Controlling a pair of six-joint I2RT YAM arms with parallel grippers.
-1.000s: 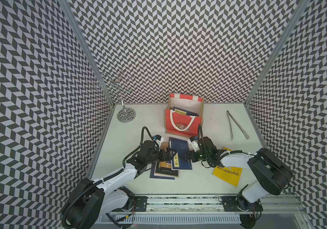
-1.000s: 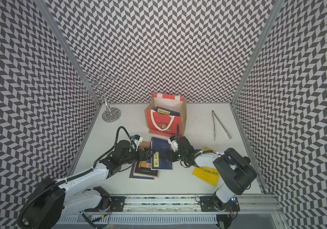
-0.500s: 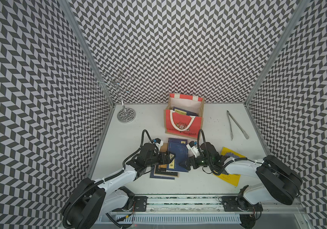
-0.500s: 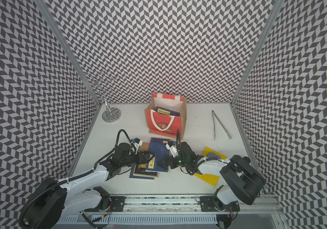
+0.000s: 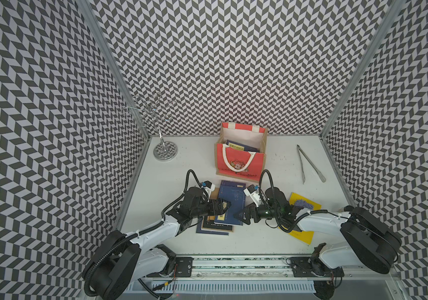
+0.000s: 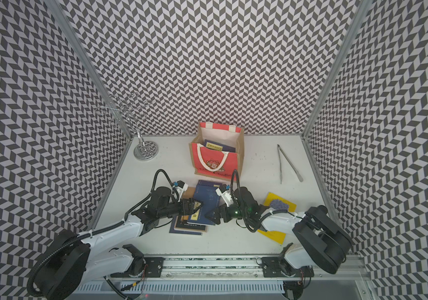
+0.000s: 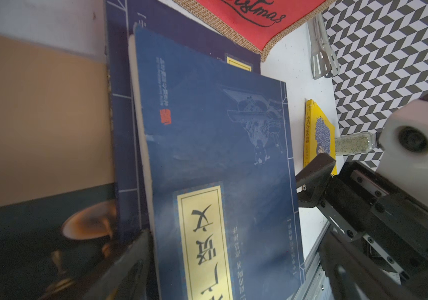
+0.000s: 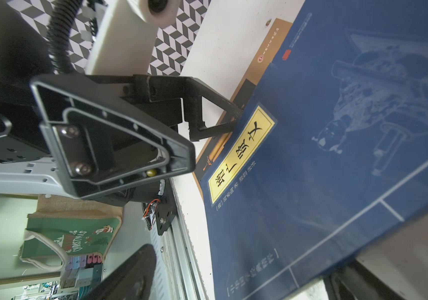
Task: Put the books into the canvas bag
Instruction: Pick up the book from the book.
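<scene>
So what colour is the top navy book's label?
Yellow rectangular label with black characters; clearest in left wrist view.

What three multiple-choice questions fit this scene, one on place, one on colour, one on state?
1. Where are the tongs relative to the bag? A inside it; B apart, on its right-arm side; C leaning on it.
2. The book lying alone is: A yellow; B green; C white.
3. The bag is: A lying flat; B folded; C upright, books inside.
Answers: 1 B, they lie clear of it on that side; 2 A, bright yellow cover; 3 C, it stands open, blue covers showing.
</scene>
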